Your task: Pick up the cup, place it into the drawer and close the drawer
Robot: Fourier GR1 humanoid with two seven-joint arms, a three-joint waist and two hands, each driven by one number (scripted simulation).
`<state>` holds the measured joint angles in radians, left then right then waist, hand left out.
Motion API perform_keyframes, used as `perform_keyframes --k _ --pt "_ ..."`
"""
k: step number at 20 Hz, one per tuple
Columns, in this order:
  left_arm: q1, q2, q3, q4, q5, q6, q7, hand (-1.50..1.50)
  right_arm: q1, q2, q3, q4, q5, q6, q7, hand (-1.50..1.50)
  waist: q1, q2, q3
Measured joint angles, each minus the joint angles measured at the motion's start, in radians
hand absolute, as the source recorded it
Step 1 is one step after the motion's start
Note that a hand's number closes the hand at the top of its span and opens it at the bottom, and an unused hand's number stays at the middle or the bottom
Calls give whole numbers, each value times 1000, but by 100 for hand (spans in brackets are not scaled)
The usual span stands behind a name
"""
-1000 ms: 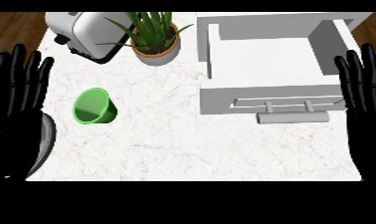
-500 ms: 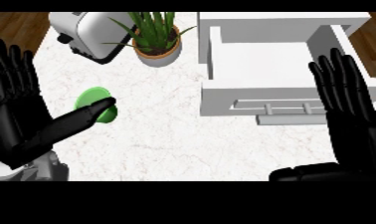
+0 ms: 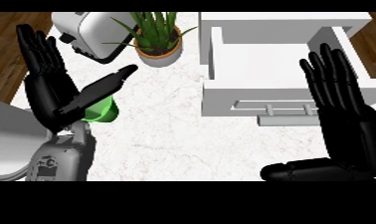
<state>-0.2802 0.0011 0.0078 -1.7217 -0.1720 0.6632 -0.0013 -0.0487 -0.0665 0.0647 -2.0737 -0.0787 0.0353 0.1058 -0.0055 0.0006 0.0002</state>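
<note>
Most of the view is a white, faintly veined marble bench point(image 3: 169, 133), with brown wooden floor point(image 3: 15, 54) showing past its edge at 9 o'clock and again at 2 o'clock. At 11 o'clock stands a rounded silver toaster point(image 3: 88, 29). Just beside it at 12 o'clock is a plant point(image 3: 154, 26) with long pointed green leaves in a round grey pot point(image 3: 158, 56) with an orange-brown rim. A boxy white drawer point(image 3: 217, 49) fills the 1 to 3 o'clock part, pulled open, its flat front carrying a pale bar handle point(image 3: 283, 110).

At 9 o'clock, the left hand point(image 3: 50, 93) is spread wide: its fingers stand straight up and apart, and its thumb slants out toward 2 o'clock. The thumb crosses over the top of the green cup point(image 3: 101, 111), a smooth plastic-looking thing that sits on the bench at 8 o'clock, well apart from the drawer and mostly hidden. Whether the thumb touches the cup cannot be told; nothing is curled round it. A grey forearm point(image 3: 64, 158) comes up below this hand.

At 4 o'clock, the right hand point(image 3: 342, 116) is also flat and open in front of the drawer's front, fingers upright, thumb lying toward 9 o'clock, holding nothing.
</note>
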Motion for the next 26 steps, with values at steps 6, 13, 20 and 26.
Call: perform_keyframes --k 6,13,20,26 --pt "-8 7 -4 37 30 27 -16 -150 -17 -6 -41 33 -23 21 -16 -150 3 -1 0" --pt "-7 4 16 92 62 49 -59 -150 -24 -14 -71 26 -40 38 -8 -150 3 -1 0" --pt "63 0 -4 82 81 81 -62 -150 -42 -7 -73 40 -23 34 -10 -150 5 -1 0" --pt "133 3 -6 121 151 99 -128 -150 -47 -19 -96 36 -45 48 4 -150 5 -1 0"
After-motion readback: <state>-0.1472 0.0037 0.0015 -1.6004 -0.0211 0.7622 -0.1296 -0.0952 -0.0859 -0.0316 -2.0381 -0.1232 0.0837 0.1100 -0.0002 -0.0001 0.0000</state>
